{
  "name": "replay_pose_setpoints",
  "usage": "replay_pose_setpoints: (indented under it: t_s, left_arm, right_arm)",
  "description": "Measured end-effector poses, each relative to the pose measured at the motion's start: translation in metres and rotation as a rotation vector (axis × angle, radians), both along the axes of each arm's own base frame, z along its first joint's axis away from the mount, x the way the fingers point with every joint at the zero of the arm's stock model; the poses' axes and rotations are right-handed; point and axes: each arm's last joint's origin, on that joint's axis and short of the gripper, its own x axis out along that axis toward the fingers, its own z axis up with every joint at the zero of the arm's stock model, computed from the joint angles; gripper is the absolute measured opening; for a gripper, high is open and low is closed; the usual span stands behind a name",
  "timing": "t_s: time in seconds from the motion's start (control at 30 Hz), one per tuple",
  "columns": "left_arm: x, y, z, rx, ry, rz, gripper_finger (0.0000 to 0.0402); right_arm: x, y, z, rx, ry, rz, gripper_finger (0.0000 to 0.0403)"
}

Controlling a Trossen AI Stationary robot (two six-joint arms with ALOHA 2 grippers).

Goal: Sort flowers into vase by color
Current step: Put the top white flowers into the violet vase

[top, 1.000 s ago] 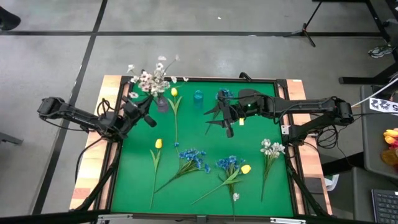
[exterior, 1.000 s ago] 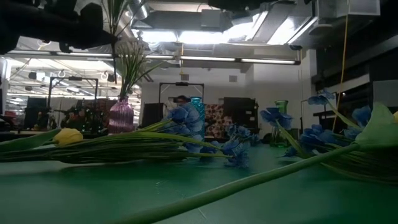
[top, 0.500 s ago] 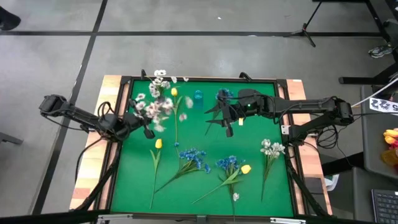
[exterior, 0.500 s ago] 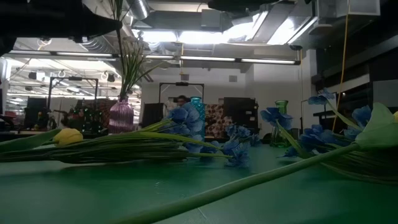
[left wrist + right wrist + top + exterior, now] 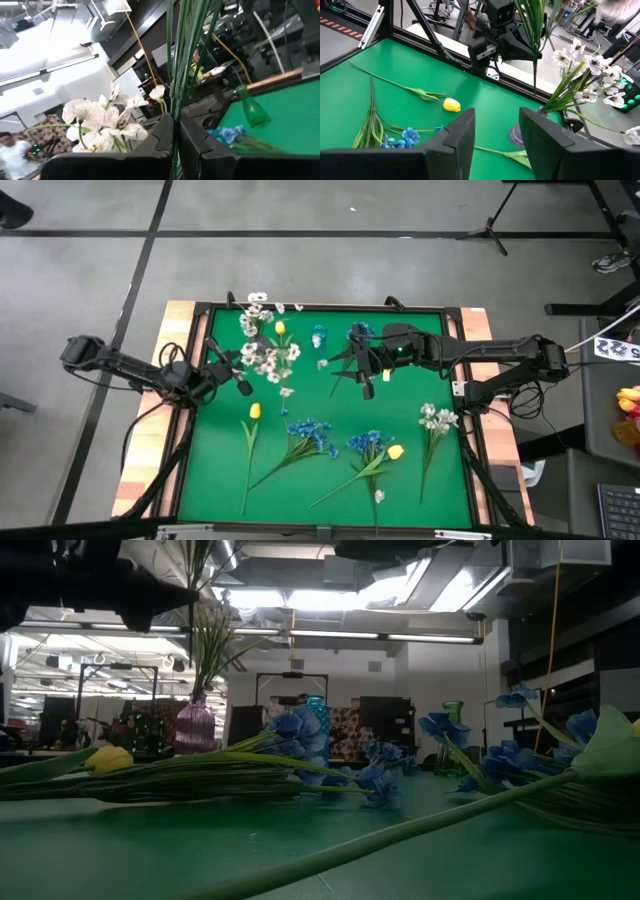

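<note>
My left gripper (image 5: 240, 385) is shut on a white-blossom spray (image 5: 268, 360) and holds it over the table's far left part. In the right wrist view the same gripper (image 5: 512, 42) carries the stalks above the purple vase (image 5: 520, 135). That vase stands upright and holds other white flowers (image 5: 585, 65) by their stalks. My right gripper (image 5: 365, 377) hovers open over the far middle of the table and touches nothing. Yellow tulips (image 5: 254, 412), blue blooms (image 5: 312, 432) and a white spray (image 5: 436, 418) lie flat on the green mat. My left gripper pinches the spray's bundle of thin green stalks (image 5: 173, 107) between its two fingers. The fingers come about level from the table's left and lie across the stalks. The spray is lifted clear and roughly upright, and its lower stalk end (image 5: 535, 90) hangs above the purple vase.
A blue vase (image 5: 318, 335) and a green vase (image 5: 452, 712) stand near the far edge, with blue blooms (image 5: 360, 332) beside them. A second blue bunch (image 5: 368, 443) with a yellow bud (image 5: 396, 451) lies near the front. A raised frame (image 5: 200, 308) borders the mat.
My left gripper has shifted slightly toward the near edge and turned, still shut on the stalks. The white spray has swung with it: its blossoms, which were over the far edge by the vase's flowers, now stand nearer and more to the right, over the mat.
</note>
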Motion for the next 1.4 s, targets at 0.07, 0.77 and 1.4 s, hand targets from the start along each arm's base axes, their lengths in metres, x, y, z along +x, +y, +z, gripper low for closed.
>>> replay_pose_setpoints:
  t_s: [0.07, 0.77, 1.4]
  left_arm:
    - [-0.001, 0.002, -0.003, 0.007, 0.007, 0.003, 0.0002]
    - [-0.007, 0.024, -0.011, -0.054, -0.139, -0.023, 0.0002]
    - [-0.007, 0.028, -0.014, -0.163, -0.191, 0.009, 0.0002]
  right_arm:
    - [0.000, 0.000, 0.000, 0.005, 0.004, -0.001, 0.0154]
    - [0.000, -0.001, -0.002, 0.000, 0.019, -0.029, 0.0154]
    - [0.000, -0.001, -0.002, -0.025, 0.021, -0.025, 0.0154]
